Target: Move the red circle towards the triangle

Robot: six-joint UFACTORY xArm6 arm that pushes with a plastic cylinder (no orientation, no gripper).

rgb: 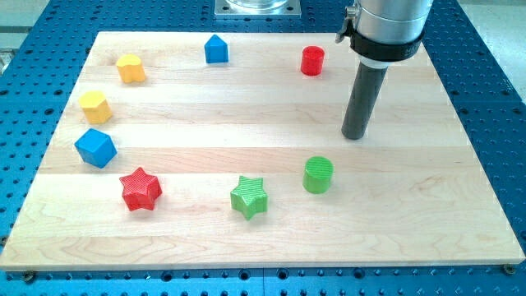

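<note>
The red circle (312,61) is a small red cylinder near the view's top, right of centre. A blue block with a pointed top (216,49), the closest shape to a triangle here, sits to its left at the view's top. My tip (355,136) rests on the board below and right of the red circle, apart from it, and above the green circle (318,175).
A green star (249,197) and a red star (140,189) lie near the view's bottom. A blue cube (96,148) and two yellow blocks (95,108) (131,68) line the left side. The wooden board (427,214) sits on a blue perforated table.
</note>
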